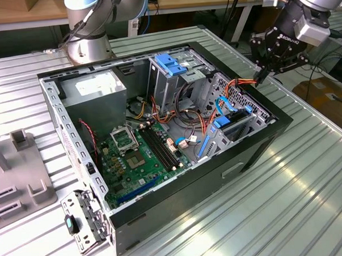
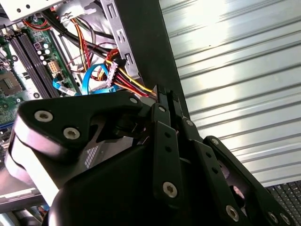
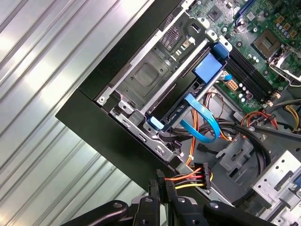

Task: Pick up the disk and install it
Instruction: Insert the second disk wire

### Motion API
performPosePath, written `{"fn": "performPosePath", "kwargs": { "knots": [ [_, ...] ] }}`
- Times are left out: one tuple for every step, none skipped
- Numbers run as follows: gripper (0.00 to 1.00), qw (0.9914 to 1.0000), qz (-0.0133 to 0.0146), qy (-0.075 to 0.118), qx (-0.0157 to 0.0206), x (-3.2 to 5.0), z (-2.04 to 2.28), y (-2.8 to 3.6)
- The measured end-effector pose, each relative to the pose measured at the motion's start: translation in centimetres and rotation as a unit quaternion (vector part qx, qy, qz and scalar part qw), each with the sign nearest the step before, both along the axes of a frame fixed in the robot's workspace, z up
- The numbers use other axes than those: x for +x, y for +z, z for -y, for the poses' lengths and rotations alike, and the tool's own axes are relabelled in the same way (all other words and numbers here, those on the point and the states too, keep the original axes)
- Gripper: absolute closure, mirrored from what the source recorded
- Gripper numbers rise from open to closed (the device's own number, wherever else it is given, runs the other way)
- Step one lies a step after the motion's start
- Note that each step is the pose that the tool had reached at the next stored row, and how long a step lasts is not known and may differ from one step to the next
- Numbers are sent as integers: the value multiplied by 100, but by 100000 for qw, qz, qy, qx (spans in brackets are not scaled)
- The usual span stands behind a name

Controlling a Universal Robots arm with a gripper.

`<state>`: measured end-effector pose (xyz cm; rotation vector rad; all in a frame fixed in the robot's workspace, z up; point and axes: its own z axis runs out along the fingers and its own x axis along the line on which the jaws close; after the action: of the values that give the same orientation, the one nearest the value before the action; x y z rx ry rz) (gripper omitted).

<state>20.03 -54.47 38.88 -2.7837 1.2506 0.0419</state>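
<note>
**Black Claw Closed Beside Computer's Front Wall**

Black fingers of the gripper (image 1: 263, 74) were seen pressed together above the front edge of the open computer case (image 1: 257, 152), which was laid on a ribbed metal table (image 1: 288, 213). In both wrist views the fingertips (image 3: 162, 182) (image 2: 162, 92) were shown against a bundle of red, orange and yellow wires (image 3: 188, 178); whether the wires were pinched could not be told. The disk (image 1: 237, 127), edged in blue, was seated in the lower drive bay just beside the motherboard (image 1: 132, 158).
</note>
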Motion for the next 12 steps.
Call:
{"fn": "performPosePath", "kwargs": {
  "knots": [
    [83,100000,7,0,-6,-16,0,0],
    [83,100000,42,-4,7,-39,1,-1],
    [83,100000,104,0,3,-69,1,-1],
    [83,100000,191,0,2,-113,2,-1],
    [83,100000,274,1,1,-172,3,-1],
    [83,100000,314,1,4,-222,3,-2],
    [83,99999,319,0,7,-262,4,-4],
    [83,99999,318,-2,13,-278,5,-6],
    [83,99999,316,-3,22,-287,7,-9],
    [83,99999,316,-103,-3,-292,8,-10],
    [83,99999,315,-345,-18,-292,8,-13],
    [83,99997,316,-733,-44,-292,8,-16]
  ]
}}
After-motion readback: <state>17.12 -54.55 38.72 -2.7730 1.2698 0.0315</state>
